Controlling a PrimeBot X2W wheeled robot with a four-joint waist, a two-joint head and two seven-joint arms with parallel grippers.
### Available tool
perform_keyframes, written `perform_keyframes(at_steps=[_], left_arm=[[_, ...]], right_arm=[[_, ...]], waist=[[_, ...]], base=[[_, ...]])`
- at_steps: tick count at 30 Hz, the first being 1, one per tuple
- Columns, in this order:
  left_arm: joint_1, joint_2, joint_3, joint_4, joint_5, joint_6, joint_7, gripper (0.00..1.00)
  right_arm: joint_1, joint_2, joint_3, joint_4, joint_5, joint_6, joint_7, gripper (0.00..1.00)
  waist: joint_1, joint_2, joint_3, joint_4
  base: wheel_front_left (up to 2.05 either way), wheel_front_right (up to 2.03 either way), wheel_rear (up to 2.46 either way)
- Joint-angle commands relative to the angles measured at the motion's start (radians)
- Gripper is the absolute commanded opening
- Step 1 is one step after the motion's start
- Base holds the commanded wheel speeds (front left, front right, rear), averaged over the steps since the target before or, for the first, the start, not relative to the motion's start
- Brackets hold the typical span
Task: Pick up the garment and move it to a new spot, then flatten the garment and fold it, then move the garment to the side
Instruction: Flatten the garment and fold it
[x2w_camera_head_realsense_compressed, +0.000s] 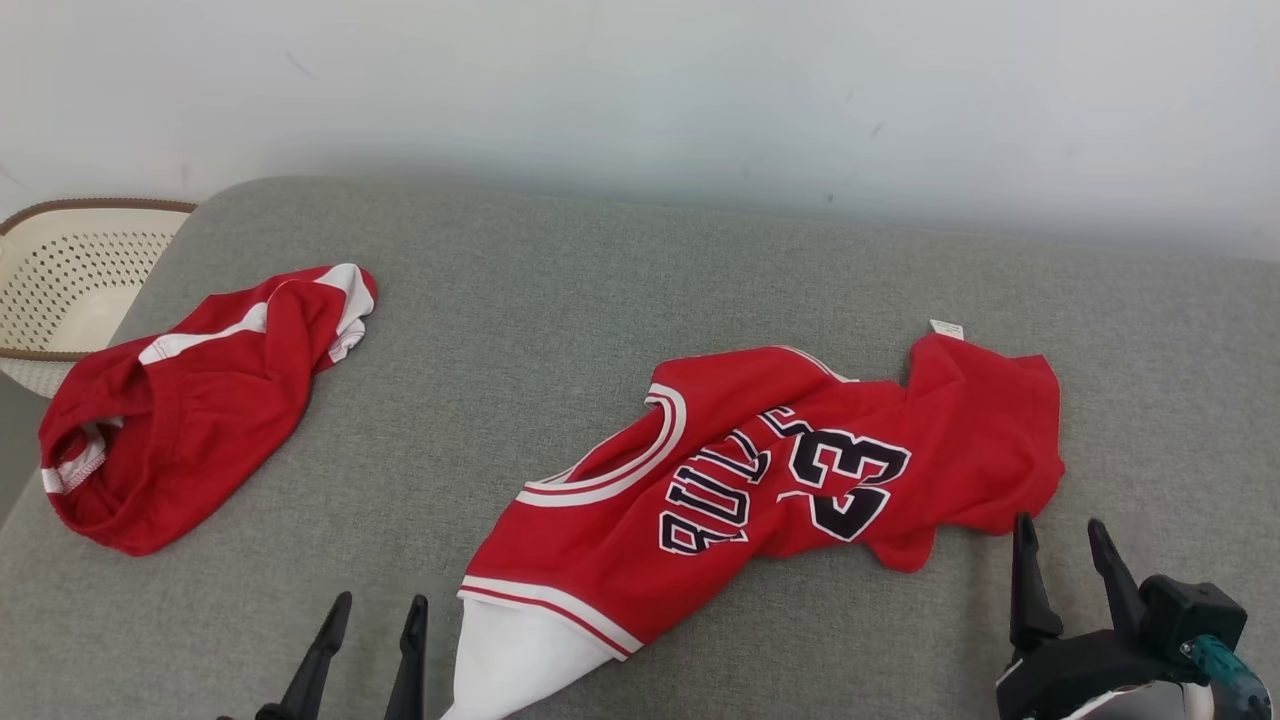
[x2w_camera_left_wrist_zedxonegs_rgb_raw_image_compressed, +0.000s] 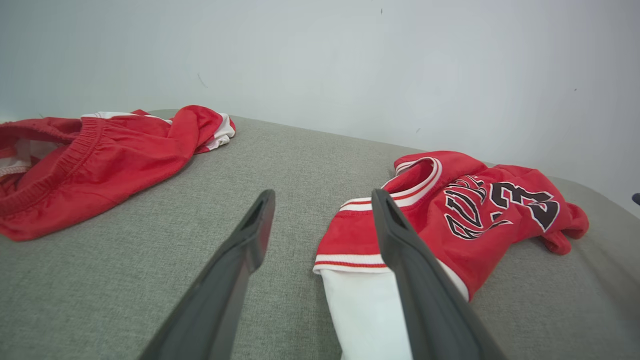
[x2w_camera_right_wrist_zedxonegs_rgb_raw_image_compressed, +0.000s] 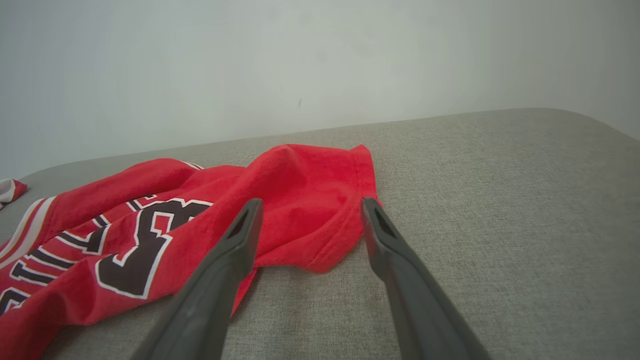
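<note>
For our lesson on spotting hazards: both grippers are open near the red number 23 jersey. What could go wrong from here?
1. The jersey lies bunched; the right gripper may pinch several layers at its hem, so it might not flatten.
2. The left gripper may grab only the white sleeve, dragging the jersey askew.

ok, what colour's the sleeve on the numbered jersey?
White: the sleeve is plain white, against the red jersey body. The left wrist view shows it best.

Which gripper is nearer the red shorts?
Left. The left gripper sits at the near edge, just right of the shorts; the right gripper is far across, beyond the jersey.
</note>
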Motion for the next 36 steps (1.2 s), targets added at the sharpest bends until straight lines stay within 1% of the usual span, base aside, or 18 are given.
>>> perform_keyframes(at_steps=[1, 3, 5, 10, 16, 24, 25, 26, 27, 31, 34, 36], left_arm=[[-0.001, -0.003, 0.005, -0.004, 0.006, 0.003, -0.006, 1.00], [-0.006, -0.008, 0.019, -0.010, 0.009, 0.003, -0.006, 1.00], [-0.010, -0.013, 0.027, -0.015, 0.015, 0.002, -0.006, 1.00], [-0.020, -0.020, 0.041, -0.014, 0.018, -0.005, -0.007, 1.00], [-0.031, -0.026, 0.038, 0.000, 0.014, -0.012, -0.007, 1.00], [-0.038, -0.028, 0.041, 0.009, 0.009, -0.019, -0.007, 1.00], [-0.039, -0.028, 0.039, 0.010, 0.008, -0.019, -0.007, 1.00], [-0.041, -0.028, 0.038, 0.010, 0.007, -0.018, -0.007, 1.00], [-0.043, -0.028, 0.036, 0.010, 0.005, -0.017, -0.007, 1.00], [-0.049, -0.028, 0.029, 0.016, 0.000, -0.014, -0.007, 1.00], [-0.048, -0.028, 0.028, 0.020, -0.002, -0.010, -0.007, 1.00], [-0.038, -0.028, 0.032, 0.022, -0.002, -0.006, -0.007, 1.00]], right_arm=[[0.012, -0.004, -0.003, 0.006, 0.000, -0.001, 0.005, 1.00], [0.003, -0.021, -0.016, 0.038, -0.010, -0.001, 0.032, 1.00], [-0.021, -0.024, -0.027, 0.076, 0.006, -0.001, 0.055, 1.00], [-0.097, -0.056, -0.044, 0.188, 0.020, -0.001, 0.100, 1.00], [-0.200, -0.086, -0.049, 0.336, 0.041, -0.001, 0.101, 1.00], [-0.297, -0.100, -0.025, 0.523, 0.084, -0.001, 0.076, 1.00], [-0.309, -0.101, -0.021, 0.543, 0.089, -0.001, 0.071, 0.40], [-0.319, -0.104, -0.015, 0.563, 0.090, -0.001, 0.068, 0.11], [-0.330, -0.106, -0.009, 0.581, 0.093, -0.001, 0.062, 0.00], [-0.385, -0.115, 0.017, 0.645, 0.117, -0.001, 0.017, 0.00], [-0.403, -0.124, 0.031, 0.658, 0.130, -0.001, -0.013, 0.00], [-0.405, -0.120, 0.042, 0.646, 0.147, -0.001, -0.028, 0.00]], waist=[[-0.0001, 0.0000, 0.000, 0.000], [-0.0001, 0.0000, -0.001, 0.000], [-0.0001, 0.0000, 0.001, 0.000], [-0.0001, 0.0000, 0.012, 0.004], [-0.0001, 0.0000, 0.029, 0.025], [-0.0001, 0.0000, 0.037, 0.051], [-0.0001, 0.0000, 0.038, 0.053], [-0.0001, 0.0000, 0.039, 0.054], [-0.0001, 0.0000, 0.042, 0.056], [-0.0001, 0.0000, 0.051, 0.062], [-0.0001, 0.0000, 0.050, 0.061], [-0.0001, 0.0000, 0.041, 0.053]], base=[[0.00, 0.00, 0.00], [0.00, 0.00, 0.00], [0.00, 0.00, 0.00], [0.00, 0.00, 0.00], [0.00, 0.00, 0.00], [0.00, 0.00, 0.00], [0.00, 0.00, 0.00], [0.00, 0.00, 0.00], [0.00, 0.00, 0.00], [0.00, 0.00, 0.00], [0.00, 0.00, 0.00], [0.00, 0.00, 0.00]])
